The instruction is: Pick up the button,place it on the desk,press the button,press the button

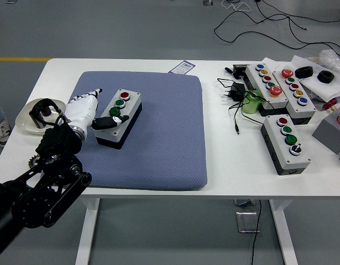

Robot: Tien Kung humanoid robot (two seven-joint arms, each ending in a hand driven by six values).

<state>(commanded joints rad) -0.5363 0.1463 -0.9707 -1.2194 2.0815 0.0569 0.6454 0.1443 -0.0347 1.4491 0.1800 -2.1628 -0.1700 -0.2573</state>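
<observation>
Resting beside the button box (pixel 119 117) on the pad (pixel 158 138), left hand (pixel 84 110) spread, thumb across it — a skewed push could slide the box.

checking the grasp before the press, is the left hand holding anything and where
The left hand is at the near end of the button box on the blue pad, thumb lying over its top. Whether it truly grips or only rests there cannot be told.

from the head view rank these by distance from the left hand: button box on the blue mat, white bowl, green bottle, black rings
1. Button box, under the left hand, on the mat.
2. White bowl, left edge.
3. Green bottle, right of mat.
4. Black rings, far right corner.
</observation>
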